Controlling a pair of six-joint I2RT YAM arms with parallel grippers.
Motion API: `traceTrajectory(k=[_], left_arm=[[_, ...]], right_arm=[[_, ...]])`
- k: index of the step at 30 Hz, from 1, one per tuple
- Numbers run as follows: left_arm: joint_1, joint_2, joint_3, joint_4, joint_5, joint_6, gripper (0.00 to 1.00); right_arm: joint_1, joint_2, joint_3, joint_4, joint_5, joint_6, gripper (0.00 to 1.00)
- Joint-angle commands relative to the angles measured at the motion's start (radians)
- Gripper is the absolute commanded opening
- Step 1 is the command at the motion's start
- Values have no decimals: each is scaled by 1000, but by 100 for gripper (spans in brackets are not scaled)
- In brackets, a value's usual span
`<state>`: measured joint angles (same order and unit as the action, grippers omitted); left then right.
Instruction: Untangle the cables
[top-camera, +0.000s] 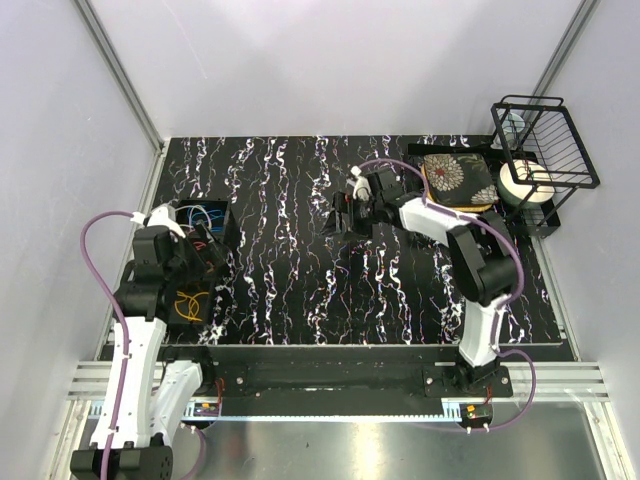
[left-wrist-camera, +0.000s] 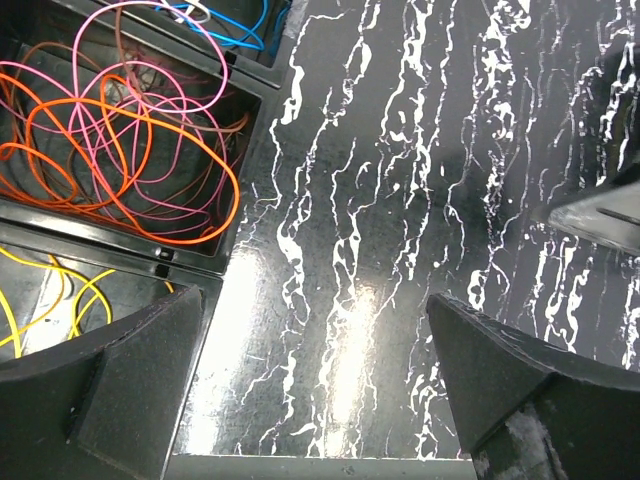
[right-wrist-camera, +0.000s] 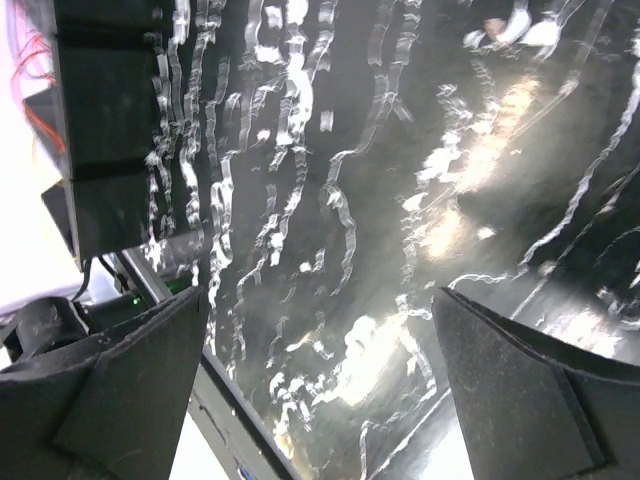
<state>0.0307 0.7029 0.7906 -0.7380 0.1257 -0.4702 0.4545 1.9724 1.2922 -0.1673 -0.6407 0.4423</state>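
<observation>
Shows, nearest at the left, the left gripper (left-wrist-camera: 315, 305) with jaws spread wide on nothing, above bare table (left-wrist-camera: 400, 150) at the edge of a black box (left-wrist-camera: 100, 238). Finds the cables (left-wrist-camera: 120, 150) in that box's compartments: yellow loops nearest, orange and pink tangled in the middle, blue farthest. Places the right gripper (right-wrist-camera: 320, 300) farther out over mid-table, jaws likewise wide and empty, with a wire basket (top-camera: 545, 140) at the far right corner.

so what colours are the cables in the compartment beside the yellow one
Orange and pink cables, clearest from left wrist.
</observation>
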Motion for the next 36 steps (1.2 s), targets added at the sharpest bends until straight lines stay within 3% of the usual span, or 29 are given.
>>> traceTrajectory(k=[1, 5, 9, 11, 12, 13, 15, 18, 23, 28, 36], left_arm=[[-3, -19, -5, 55, 55, 13, 99], [-3, -25, -5, 60, 68, 15, 99], [-3, -34, -7, 63, 68, 16, 99], [-3, -39, -8, 66, 71, 16, 99], [-3, -43, -11, 68, 74, 15, 99], [-3, -48, -10, 72, 75, 16, 99], [-3, -52, -11, 72, 77, 19, 99], [-2, -59, -13, 75, 80, 22, 99], [-3, -49, -13, 77, 84, 22, 99], [-2, -45, -11, 75, 78, 31, 99], [-2, -45, -7, 71, 78, 39, 99]], right_arm=[[16, -176, 44, -115, 73, -79, 100], [23, -309, 73, -215, 110, -148, 100], [23, -557, -40, -170, 393, -186, 100], [23, -621, -198, -33, 519, -142, 100], [23, -660, -277, 60, 696, -104, 100], [23, -671, -447, 288, 883, 3, 100], [19, -722, -549, 414, 1008, 39, 100], [16, -838, -631, 459, 1045, -172, 100], [16, -995, -754, 581, 1202, -350, 100], [-16, -963, -775, 609, 1299, -470, 100], [-135, -819, -896, 911, 1274, -559, 100]])
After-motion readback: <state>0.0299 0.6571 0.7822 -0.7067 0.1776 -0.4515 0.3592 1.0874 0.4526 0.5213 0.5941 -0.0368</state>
